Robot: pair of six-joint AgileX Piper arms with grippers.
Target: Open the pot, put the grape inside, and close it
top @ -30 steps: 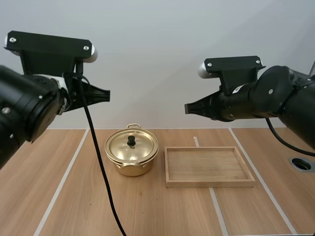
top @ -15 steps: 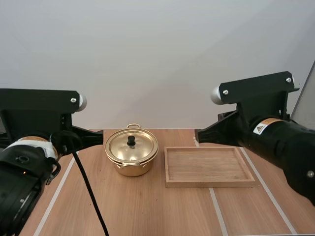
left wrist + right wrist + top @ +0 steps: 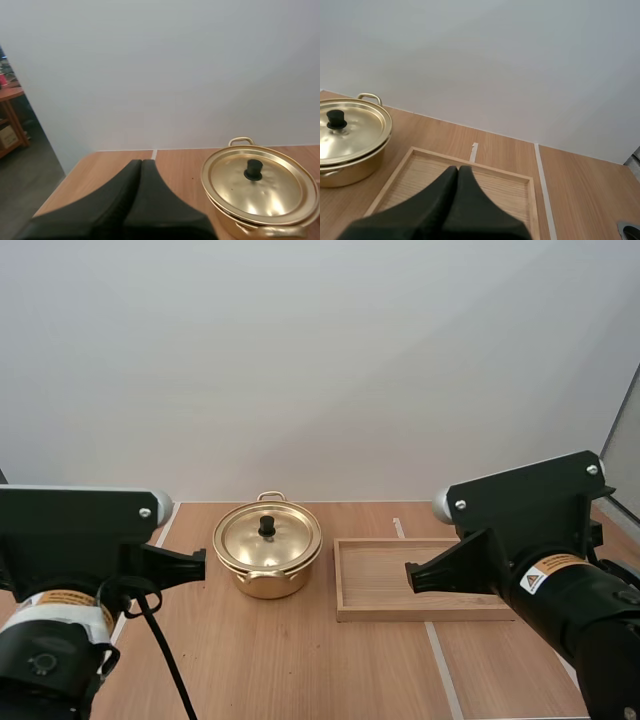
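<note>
A gold pot stands at the table's centre with its lid on, a black knob on top. In the left wrist view the pot sits just beyond my left gripper, whose fingers lie together as one dark wedge. My left gripper hangs to the pot's left. My right gripper hovers over the wooden tray. From the right wrist, that gripper is shut over the tray, with the pot beside it.
The empty wooden tray lies right of the pot. White tape lines run across the table. A round hole sits near the table's right edge.
Both arms have dropped and drawn back toward the camera, so the grippers now hang lower but still well above the table. Pot and tray have not moved.
</note>
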